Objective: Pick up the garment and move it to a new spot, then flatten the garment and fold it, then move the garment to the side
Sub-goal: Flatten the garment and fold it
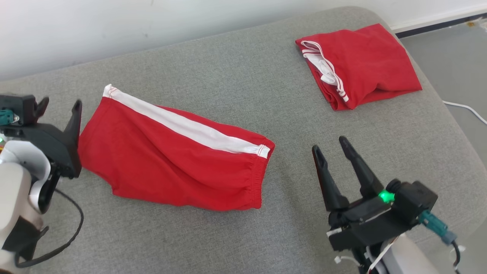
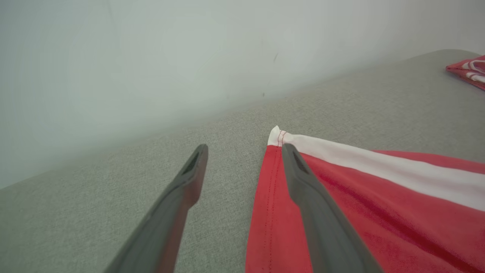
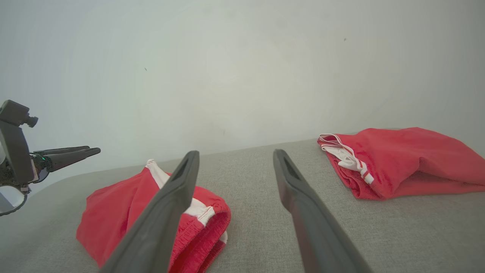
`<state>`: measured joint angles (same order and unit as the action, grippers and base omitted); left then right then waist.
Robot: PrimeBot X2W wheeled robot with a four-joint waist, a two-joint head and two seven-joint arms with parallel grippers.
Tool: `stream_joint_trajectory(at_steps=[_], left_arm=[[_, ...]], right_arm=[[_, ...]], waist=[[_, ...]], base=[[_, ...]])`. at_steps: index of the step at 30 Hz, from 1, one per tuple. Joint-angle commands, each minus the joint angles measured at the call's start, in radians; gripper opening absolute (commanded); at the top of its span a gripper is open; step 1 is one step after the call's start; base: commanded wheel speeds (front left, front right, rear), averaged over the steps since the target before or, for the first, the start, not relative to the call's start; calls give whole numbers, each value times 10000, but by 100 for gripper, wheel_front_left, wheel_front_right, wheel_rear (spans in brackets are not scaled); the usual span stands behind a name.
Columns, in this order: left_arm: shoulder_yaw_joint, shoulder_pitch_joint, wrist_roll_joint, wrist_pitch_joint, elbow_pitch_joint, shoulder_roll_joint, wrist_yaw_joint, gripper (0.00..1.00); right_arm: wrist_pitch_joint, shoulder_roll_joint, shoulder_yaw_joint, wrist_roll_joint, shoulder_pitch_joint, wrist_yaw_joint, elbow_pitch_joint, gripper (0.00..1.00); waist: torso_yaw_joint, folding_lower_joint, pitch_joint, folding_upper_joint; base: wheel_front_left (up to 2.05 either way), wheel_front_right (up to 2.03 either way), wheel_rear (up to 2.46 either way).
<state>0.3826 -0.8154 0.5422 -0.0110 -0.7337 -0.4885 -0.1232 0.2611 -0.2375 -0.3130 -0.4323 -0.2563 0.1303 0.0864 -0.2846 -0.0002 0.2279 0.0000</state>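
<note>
The garment (image 1: 167,167), red shorts with a white side stripe, lies folded flat on the grey cushion (image 1: 247,83), left of centre. My left gripper (image 1: 61,103) is open at its left hem; in the left wrist view (image 2: 244,147) one finger hangs over the hem corner of the garment (image 2: 379,204) and the other over bare cushion. My right gripper (image 1: 329,144) is open, off to the right of the waistband and apart from it. The right wrist view shows these fingers (image 3: 235,152) wide apart with bare cushion between them. Nothing is held.
A second red garment (image 1: 365,61) lies folded at the cushion's back right corner, also seen in the wrist views (image 2: 470,70) (image 3: 409,159). A pale wall runs behind. The cushion's right edge drops to grey floor (image 1: 456,64) with a white cable (image 1: 464,108).
</note>
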Motion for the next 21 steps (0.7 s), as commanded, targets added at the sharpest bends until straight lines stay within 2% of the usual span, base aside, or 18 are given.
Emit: stream_joint_trajectory(at_steps=[1, 9, 16, 20, 21], left_arm=[[89, 202, 104, -321, 33, -134, -14, 100], [374, 494, 601, -2063, 90, -612, -69, 100], [573, 782, 1027, -3355, 112, -718, -77, 100], [676, 1080, 1227, -4328, 160, -747, 64, 100], [633, 1189, 1410, -4547, 269, -749, 93, 91]], right_arm=[[37, 236, 106, 199, 268, 1, -40, 100], [30, 667, 230, 481, 395, 1, -162, 100], [28, 798, 172, 530, 234, 1, -111, 100], [29, 831, 221, 560, 248, 1, -46, 100], [28, 837, 216, 562, 249, 1, -6, 100]], waist=[[-15, 2, 19, 0], [-272, 2, 277, 0], [-449, 2, 447, 0], [-446, 2, 427, 0], [-428, 2, 405, 0]], base=[[0, 0, 0], [0, 0, 0], [0, 0, 0], [0, 0, 0], [0, 0, 0]])
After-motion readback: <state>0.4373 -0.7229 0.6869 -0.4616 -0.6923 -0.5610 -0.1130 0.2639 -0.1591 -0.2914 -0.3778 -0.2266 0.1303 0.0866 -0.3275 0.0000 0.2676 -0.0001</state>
